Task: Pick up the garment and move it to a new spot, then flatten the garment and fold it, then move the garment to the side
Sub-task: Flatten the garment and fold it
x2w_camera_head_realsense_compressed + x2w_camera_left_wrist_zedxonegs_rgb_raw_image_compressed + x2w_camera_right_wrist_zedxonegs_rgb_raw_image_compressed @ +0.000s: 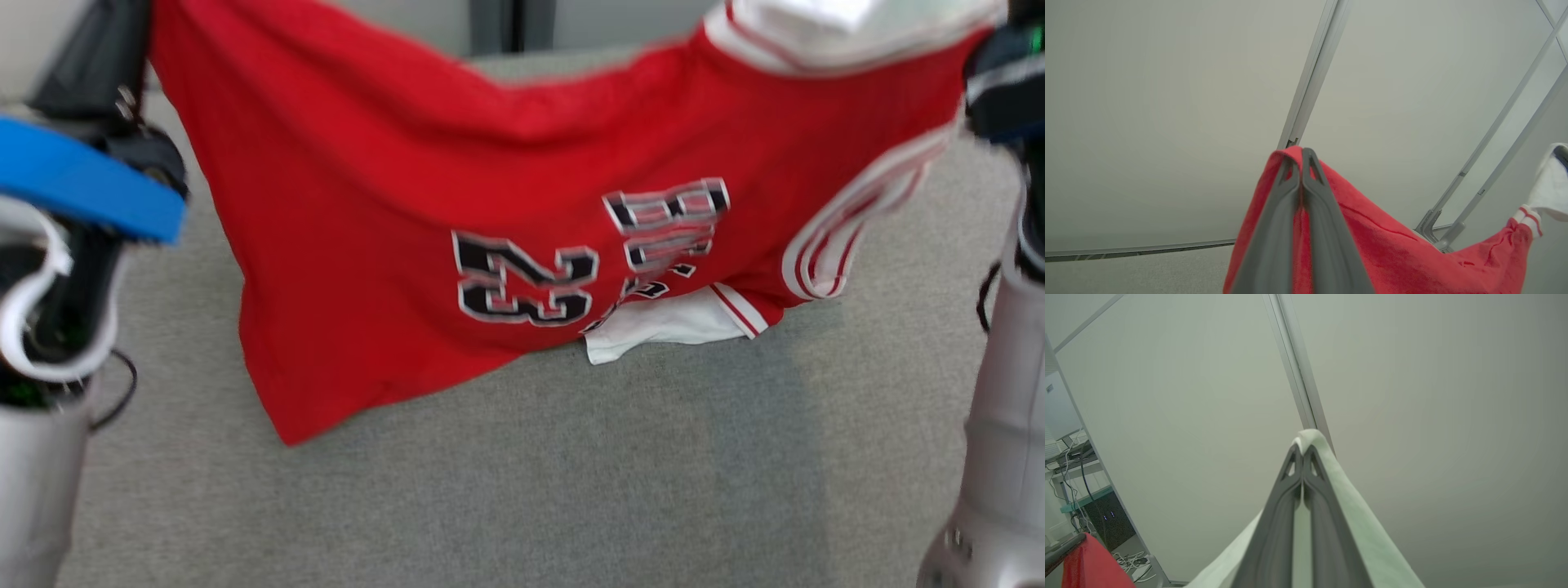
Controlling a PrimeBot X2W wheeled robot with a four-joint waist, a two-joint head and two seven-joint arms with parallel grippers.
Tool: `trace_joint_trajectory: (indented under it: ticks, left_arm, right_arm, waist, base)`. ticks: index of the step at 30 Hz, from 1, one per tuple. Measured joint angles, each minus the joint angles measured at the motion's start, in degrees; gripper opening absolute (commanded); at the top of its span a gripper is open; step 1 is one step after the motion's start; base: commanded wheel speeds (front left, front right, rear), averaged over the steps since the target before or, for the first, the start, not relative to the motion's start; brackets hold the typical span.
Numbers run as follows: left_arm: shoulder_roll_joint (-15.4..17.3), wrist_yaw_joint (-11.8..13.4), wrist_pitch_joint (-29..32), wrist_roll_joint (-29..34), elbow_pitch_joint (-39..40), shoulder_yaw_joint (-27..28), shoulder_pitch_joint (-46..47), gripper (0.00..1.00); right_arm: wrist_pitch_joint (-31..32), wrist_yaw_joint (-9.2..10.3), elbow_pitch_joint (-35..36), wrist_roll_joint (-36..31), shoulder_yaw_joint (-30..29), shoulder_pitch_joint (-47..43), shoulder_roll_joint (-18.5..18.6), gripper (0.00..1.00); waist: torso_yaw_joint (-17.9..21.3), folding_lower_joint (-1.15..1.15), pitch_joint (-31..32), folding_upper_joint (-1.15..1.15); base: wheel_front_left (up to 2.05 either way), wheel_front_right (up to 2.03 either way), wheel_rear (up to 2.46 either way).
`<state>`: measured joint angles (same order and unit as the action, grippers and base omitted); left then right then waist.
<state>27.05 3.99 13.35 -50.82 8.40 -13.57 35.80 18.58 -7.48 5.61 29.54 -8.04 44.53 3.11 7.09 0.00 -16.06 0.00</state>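
Clenched at the left tool (1301, 157) on a red edge of the garment (1372, 245), with cloth wrapped over the two closed dark fingers and draped down past them. Clenched likewise at the right tool (1301, 451), there on a white part of the same garment, pinched between the shut fingers and hanging off both sides. Strung between the two tools as one sagging span, long axis running from left tool to right tool, high at both gripped ends and dipping in the middle. Below the tools, hanging down to a grey cloth-covered surface (571, 474), with the lowest red corner under the left tool's side and a white flap nearer the right tool; cannot tell whether touching or just above, given the blur in the head view. Printed face toward the robot and sideways: black-and-white number 23 (522, 278) on its side, crumpled lettering just beside it toward the right tool. White-and-red striped trim (833, 245) on the right tool's side. By count: one garment, two tools, one two-digit number, one surface. Beyond both tools, pale wall panels (1167, 102) split by grey frame strips; far off to the side of the right tool, a tangle of cables (1133, 563) on the floor.
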Motion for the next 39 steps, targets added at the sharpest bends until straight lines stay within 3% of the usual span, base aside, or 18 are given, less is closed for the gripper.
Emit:
trace_joint_trajectory:
  ticks: [3, 5, 9, 14, 19, 23, 30, 33, 39]
  left_arm:
    - [-0.32, -1.13, 0.11, -1.16, -5.06, 1.26, 7.07, 0.0]
    - [1.76, -2.11, 0.24, 1.6, -9.28, 1.2, 12.72, 0.0]
    - [2.78, -3.14, -2.53, 5.35, -16.86, 1.49, 23.36, 0.0]
    - [3.53, -5.04, -9.02, 10.58, -22.79, 1.32, 33.84, 0.0]
    - [3.31, -5.73, -15.96, 14.33, -26.15, 0.66, 38.57, 0.0]
    - [2.42, -7.16, -20.69, 15.19, -29.64, -0.56, 35.27, 0.0]
    - [-1.8, -9.75, -25.92, 13.67, -37.75, -4.54, 20.95, 0.0]
    - [-4.37, -10.66, -26.65, 11.87, -40.65, -7.03, 14.77, 0.0]
    - [-4.46, -11.11, -25.31, 12.3, -42.87, -13.56, 3.7, 0.0]
  right_arm:
    - [-1.68, 0.0, -9.33, 2.97, -1.22, 9.27, -0.36, 0.0]
    - [-4.22, 0.08, -16.81, 6.98, -2.6, 16.47, -0.03, 0.0]
    - [-13.67, 0.07, -27.35, 5.7, -0.71, 29.76, -0.53, 0.0]
    - [-25.38, 0.04, -34.07, 5.09, 0.21, 41.59, -0.46, 0.0]
    - [-30.18, 0.05, -37.27, 5.46, 0.59, 47.03, 0.2, 0.0]
    - [-30.12, 0.0, -39.01, 7.43, 3.59, 43.33, 1.38, 0.0]
    - [-27.59, 0.01, -41.64, 11.83, 8.64, 22.84, 3.15, 0.0]
    - [-23.13, 0.01, -39.76, 14.4, 11.84, 12.54, 4.41, 0.0]
    - [-13.55, 0.0, -32.56, 14.13, 14.12, -5.64, 10.04, 0.0]
  waist:
    - [0.9, 0.0, -4.57, 0.0]
    - [1.48, 0.02, -7.84, 0.0]
    - [1.59, 0.03, -12.88, 0.0]
    - [0.73, 0.02, -15.3, 0.0]
    - [0.93, 0.01, -15.81, 0.0]
    - [1.03, 0.0, -15.43, 0.0]
    - [0.17, 0.0, -13.36, 0.0]
    - [-1.27, 0.0, -11.11, 0.0]
    - [-3.25, -0.01, -5.07, 0.0]
  base:
    - [0.0, 0.0, 0.0]
    - [0.0, 0.0, 0.0]
    - [0.0, 0.0, 0.0]
    - [0.0, 0.0, 0.0]
    - [0.0, 0.0, 0.0]
    - [0.0, 0.0, 0.0]
    - [0.0, 0.0, 0.0]
    - [0.0, 0.0, 0.0]
    - [0.0, 0.0, 0.0]
